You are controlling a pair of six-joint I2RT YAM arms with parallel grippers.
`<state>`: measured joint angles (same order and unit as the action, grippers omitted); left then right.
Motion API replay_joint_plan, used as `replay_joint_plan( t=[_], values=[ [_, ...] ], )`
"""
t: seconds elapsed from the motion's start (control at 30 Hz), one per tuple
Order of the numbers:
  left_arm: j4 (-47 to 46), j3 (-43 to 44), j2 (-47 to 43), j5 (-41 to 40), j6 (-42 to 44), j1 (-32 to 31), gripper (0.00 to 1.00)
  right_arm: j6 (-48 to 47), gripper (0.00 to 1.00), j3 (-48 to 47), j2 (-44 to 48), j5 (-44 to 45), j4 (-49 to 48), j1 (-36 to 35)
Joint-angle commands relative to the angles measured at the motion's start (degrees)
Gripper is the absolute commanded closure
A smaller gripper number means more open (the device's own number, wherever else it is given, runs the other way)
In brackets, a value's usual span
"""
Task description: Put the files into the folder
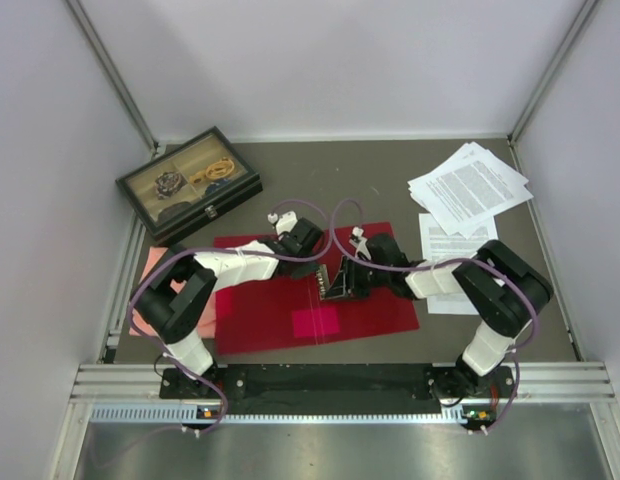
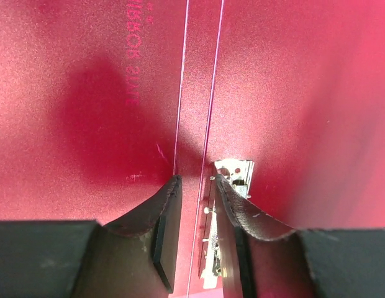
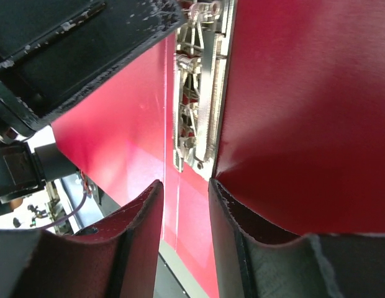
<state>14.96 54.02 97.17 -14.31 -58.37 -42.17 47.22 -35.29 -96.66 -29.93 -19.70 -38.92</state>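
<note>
With the folder [image 1: 380, 310] lying open at 6 o'clock on the surface and the files [image 1: 468, 187] at 2 o'clock, the left tool [image 2: 197, 183] and right tool [image 3: 184, 185], both narrowly spread and empty, flank the metal clip [image 3: 195, 93], apparently preparing it; next, one tool must fetch the files.

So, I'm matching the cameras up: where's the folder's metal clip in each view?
Top external: silver metal clip at picture centre, mostly visible.
Left wrist: lower centre, right of spine crease.
Right wrist: upper centre.
Shared landmark: the flat red folder's spine crease.
</note>
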Motion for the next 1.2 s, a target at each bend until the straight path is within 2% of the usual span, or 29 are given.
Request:
replay_joint_plan(
  t=[0.0, 0.17, 0.33, 0.57, 0.67, 1.07, 1.17],
  values=[
    [1.56, -0.32, 2.76, -3.79, 0.28, -1.51, 0.68, 0.24, 0.64, -0.66, -2.3, -0.03, -1.83, -1.51],
    [2.53, -1.02, 3.47, -4.67, -0.78, -2.73, 0.76, -0.2, 0.65, -1.71, -3.36, -0.48, -0.69, -1.6],
    [-0.63, -3.57, -2.23, -6.26, -0.26, -3.79, 0.59, -0.73, 0.65, -2.24, -3.09, 0.4, 1.07, -1.51],
    [-6.42, -5.85, -6.28, -4.6, 4.22, -3.79, 0.51, -2.13, 0.65, -2.33, -3.01, 1.98, 2.83, -1.43],
    [-8.98, -6.65, -6.9, -3.89, 5.45, -3.79, 0.51, -2.31, 0.66, -2.24, -3.44, 1.46, 2.92, -1.25],
    [-7.06, -2.25, 0.57, -3.27, 7.21, -3.79, 0.51, -2.75, 0.67, -2.86, -3.45, 0.84, 3.62, -1.25],
    [-5.04, -1.9, 1.18, -5.03, 6.69, -3.79, 0.57, -2.92, 0.67, -2.42, -3.18, 0.93, 3.71, -1.16]
  ],
)
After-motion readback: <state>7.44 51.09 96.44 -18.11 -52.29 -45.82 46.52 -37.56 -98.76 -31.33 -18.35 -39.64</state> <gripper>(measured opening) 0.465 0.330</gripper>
